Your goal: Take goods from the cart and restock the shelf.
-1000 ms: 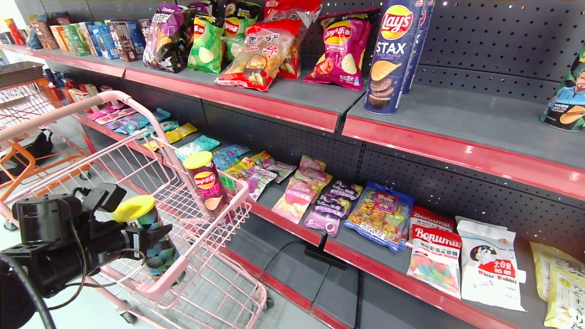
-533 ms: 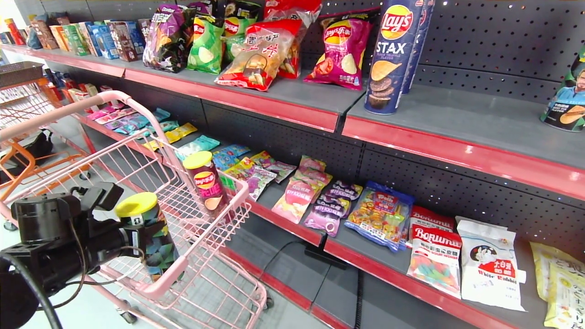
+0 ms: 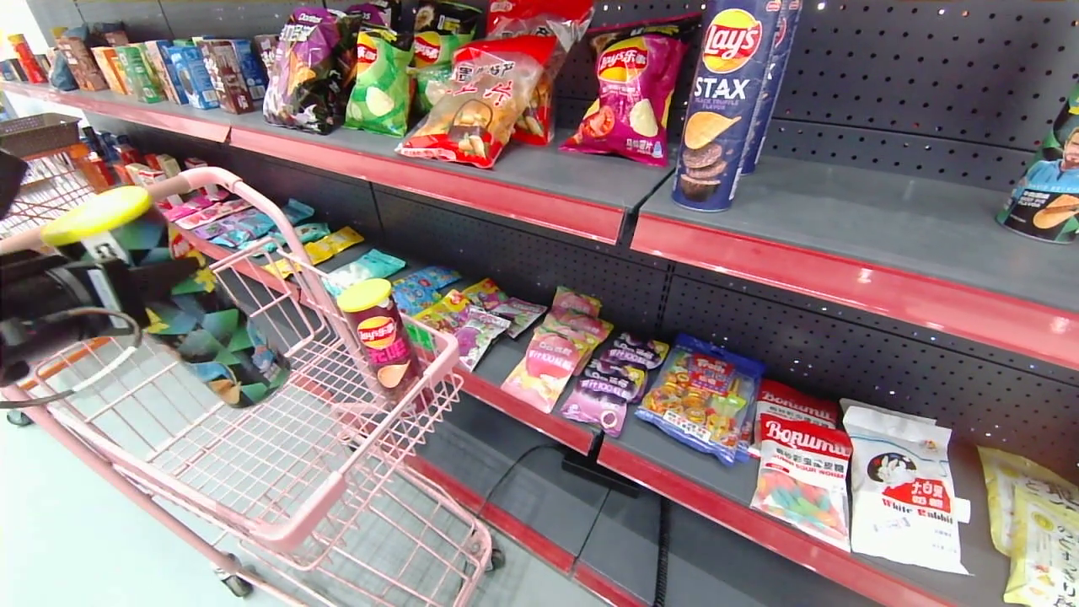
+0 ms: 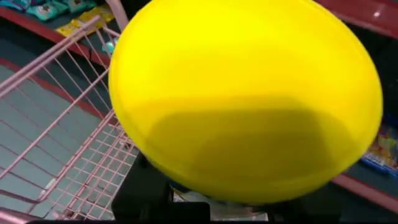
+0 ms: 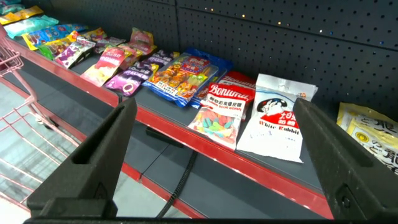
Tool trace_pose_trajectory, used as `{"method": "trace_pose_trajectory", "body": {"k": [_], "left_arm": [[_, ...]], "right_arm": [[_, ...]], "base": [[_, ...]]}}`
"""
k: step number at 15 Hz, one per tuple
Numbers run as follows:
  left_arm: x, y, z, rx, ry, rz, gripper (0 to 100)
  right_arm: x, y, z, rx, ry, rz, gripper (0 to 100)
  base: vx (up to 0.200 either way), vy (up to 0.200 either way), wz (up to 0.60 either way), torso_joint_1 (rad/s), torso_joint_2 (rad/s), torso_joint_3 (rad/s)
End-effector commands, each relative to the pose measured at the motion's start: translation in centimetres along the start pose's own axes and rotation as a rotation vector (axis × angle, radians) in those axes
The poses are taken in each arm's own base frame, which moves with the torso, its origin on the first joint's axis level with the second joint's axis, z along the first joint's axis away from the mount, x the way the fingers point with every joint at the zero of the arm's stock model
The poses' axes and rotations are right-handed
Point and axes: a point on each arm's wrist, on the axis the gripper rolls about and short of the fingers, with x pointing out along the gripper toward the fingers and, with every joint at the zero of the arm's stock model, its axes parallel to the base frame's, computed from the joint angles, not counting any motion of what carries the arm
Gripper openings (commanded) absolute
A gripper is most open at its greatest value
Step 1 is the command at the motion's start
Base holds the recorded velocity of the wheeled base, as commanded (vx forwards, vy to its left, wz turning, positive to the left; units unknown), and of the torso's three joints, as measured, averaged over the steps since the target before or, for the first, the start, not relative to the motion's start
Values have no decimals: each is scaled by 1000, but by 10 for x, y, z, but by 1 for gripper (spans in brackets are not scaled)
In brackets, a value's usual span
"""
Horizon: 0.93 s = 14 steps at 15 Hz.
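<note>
My left gripper is shut on a chips can with a yellow lid and a teal and black triangle pattern. It holds the can tilted in the air above the near left part of the pink cart. In the left wrist view the yellow lid is right in front of the camera, with the cart's wire side behind it. A second can, maroon with a yellow lid, stands upright in the cart's far corner. My right gripper is open, low before the lower shelf's candy bags.
The upper shelf carries chip bags and a tall blue can, with bare board to that can's right. The lower shelf is lined with flat candy bags. An orange cart stands at far left.
My left gripper has lifted the patterned can up out of the cart and to the left, and the can now leans over. The maroon can has stayed put.
</note>
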Motion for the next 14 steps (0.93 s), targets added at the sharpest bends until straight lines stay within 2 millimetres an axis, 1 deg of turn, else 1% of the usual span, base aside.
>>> {"method": "trace_pose_trajectory", "body": {"k": [1, 2, 4, 5, 6, 7, 8, 10, 13, 14], "left_arm": [[-93, -27, 34, 30, -170, -19, 0], [-128, -35, 27, 32, -169, -22, 0], [-161, -43, 19, 39, -191, -12, 0], [-170, -45, 15, 44, -206, 3, 0], [-177, -45, 8, 53, -208, 22, 0], [-185, -46, -9, 81, -202, 44, 0], [-192, -46, -33, 144, -189, 51, 0], [-200, -46, -58, 208, -188, 29, 0], [-200, -46, -64, 212, -179, 21, 0], [-199, -45, -69, 211, -170, 22, 0]], "right_arm": [[0, 0, 0, 2, 1, 0, 100], [0, 0, 0, 2, 1, 0, 100], [0, 0, 0, 2, 1, 0, 100], [0, 0, 0, 2, 1, 0, 100], [0, 0, 0, -1, 1, 0, 100], [0, 0, 0, -1, 1, -2, 100], [0, 0, 0, 2, 1, -3, 100], [0, 0, 0, 0, 1, -3, 100], [0, 0, 0, 2, 1, -3, 100], [0, 0, 0, 0, 1, -3, 100]], "base": [[0, 0, 0, 0, 0, 0], [0, 0, 0, 0, 0, 0], [0, 0, 0, 0, 0, 0], [0, 0, 0, 0, 0, 0], [0, 0, 0, 0, 0, 0], [0, 0, 0, 0, 0, 0], [0, 0, 0, 46, -183, -134], [0, 0, 0, 100, -376, -254], [0, 0, 0, 159, -479, -325], [0, 0, 0, 168, -520, -344]]}}
